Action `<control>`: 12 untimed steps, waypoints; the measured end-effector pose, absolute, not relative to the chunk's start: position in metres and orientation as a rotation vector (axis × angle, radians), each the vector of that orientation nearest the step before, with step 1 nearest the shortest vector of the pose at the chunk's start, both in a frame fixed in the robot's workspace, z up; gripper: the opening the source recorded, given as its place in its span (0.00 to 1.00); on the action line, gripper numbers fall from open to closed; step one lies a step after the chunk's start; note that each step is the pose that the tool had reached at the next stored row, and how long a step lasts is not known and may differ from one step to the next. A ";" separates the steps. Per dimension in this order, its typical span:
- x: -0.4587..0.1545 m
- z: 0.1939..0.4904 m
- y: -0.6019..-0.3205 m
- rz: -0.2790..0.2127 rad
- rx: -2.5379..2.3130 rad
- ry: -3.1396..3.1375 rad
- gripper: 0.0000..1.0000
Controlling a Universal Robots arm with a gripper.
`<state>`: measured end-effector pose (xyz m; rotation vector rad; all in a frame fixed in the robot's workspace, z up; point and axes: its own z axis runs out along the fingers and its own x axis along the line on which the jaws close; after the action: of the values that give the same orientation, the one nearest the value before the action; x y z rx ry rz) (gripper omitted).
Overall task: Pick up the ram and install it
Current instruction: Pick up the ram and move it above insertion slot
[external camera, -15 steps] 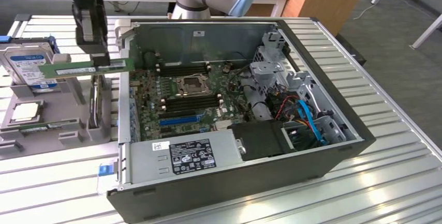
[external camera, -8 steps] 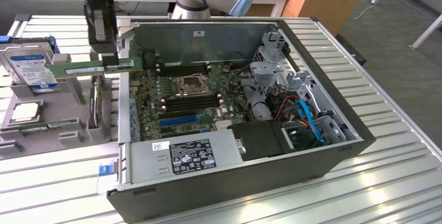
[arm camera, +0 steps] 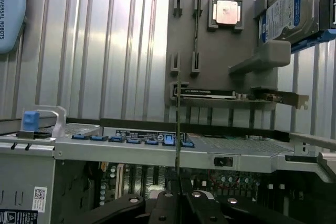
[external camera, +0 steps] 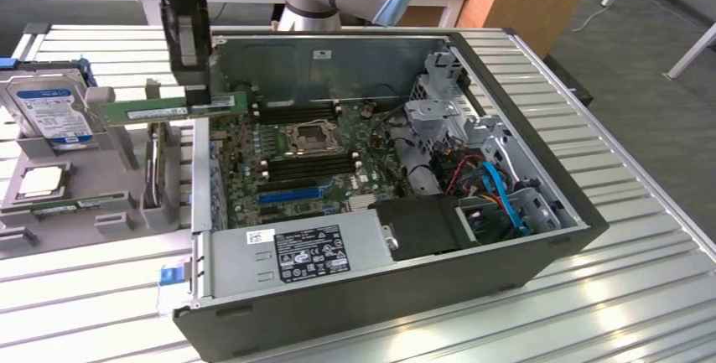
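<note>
Far end at the exterior view's left: grey parts fixture (external camera: 112,141) on the ribbed metal table (external camera: 626,296), near its left edge, with a hard drive (external camera: 47,110) standing in its back corner and a CPU chip (external camera: 40,180) lying flat in front of that. Next over, the ram (external camera: 157,110) is up in the air, level and on edge, its longer part sticking out over the fixture and its other end right at the left wall of the open PC case (external camera: 391,313). The gripper (external camera: 199,101) comes straight down on it and pinches it from above, off-centre toward the case end. The wrist view has the ram (arm camera: 178,129) edge-on, running straight out from between the pressed-together fingers (arm camera: 163,205). It isn't touching the board. Right of that, inside the case: motherboard (external camera: 280,178), black memory slots (external camera: 300,111) near the back wall, power supply (external camera: 308,250) along the front edge.
</note>
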<state>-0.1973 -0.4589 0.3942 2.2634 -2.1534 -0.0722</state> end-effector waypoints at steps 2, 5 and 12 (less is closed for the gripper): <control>-0.193 0.394 -0.459 -0.072 2.263 -2.153 0.12; -0.186 0.394 -0.459 -0.072 2.264 -2.153 0.12; -0.171 0.394 -0.459 -0.072 2.263 -2.153 0.12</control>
<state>-0.1712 -0.4589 0.3942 2.2634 -2.1534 -0.0722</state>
